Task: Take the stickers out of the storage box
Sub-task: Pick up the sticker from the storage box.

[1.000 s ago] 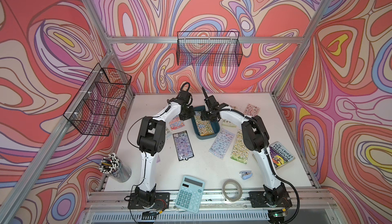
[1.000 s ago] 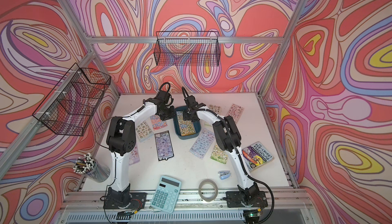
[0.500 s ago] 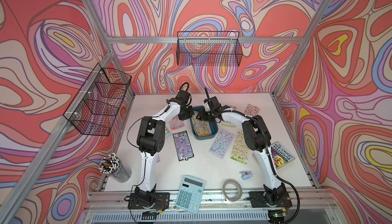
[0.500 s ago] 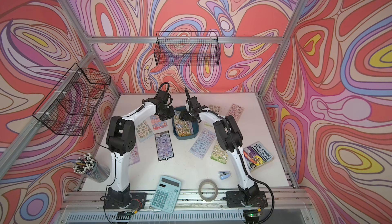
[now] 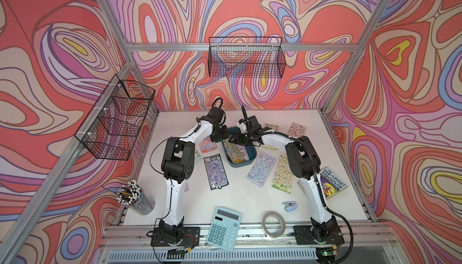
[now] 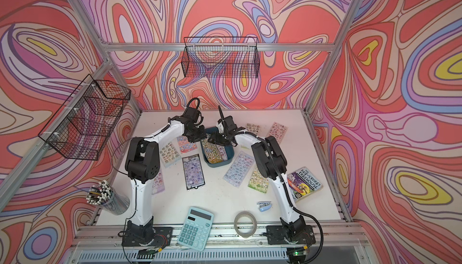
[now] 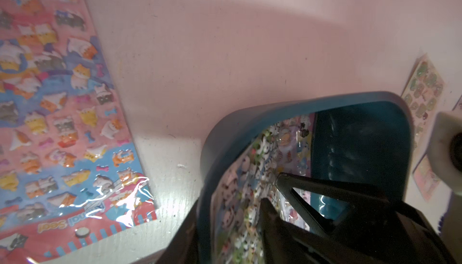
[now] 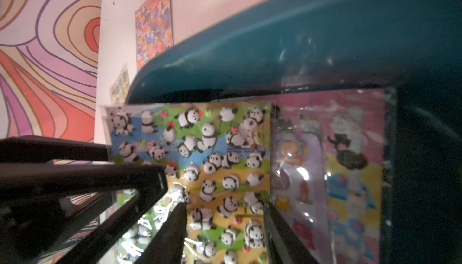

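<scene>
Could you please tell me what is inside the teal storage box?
Inside the storage box lie a panda sticker sheet and, beside it, a pink sticker sheet. Anything beneath them is covered and cannot be seen.

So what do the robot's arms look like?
The left arm and right arm have white links, chunky black joints and bases. The left gripper and right gripper have tapering black fingers. A ribbed black hose runs along the right arm.

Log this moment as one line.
left gripper: open, astride box wall | right gripper: open over panda sheet in box | stickers: several out, some in box
</scene>
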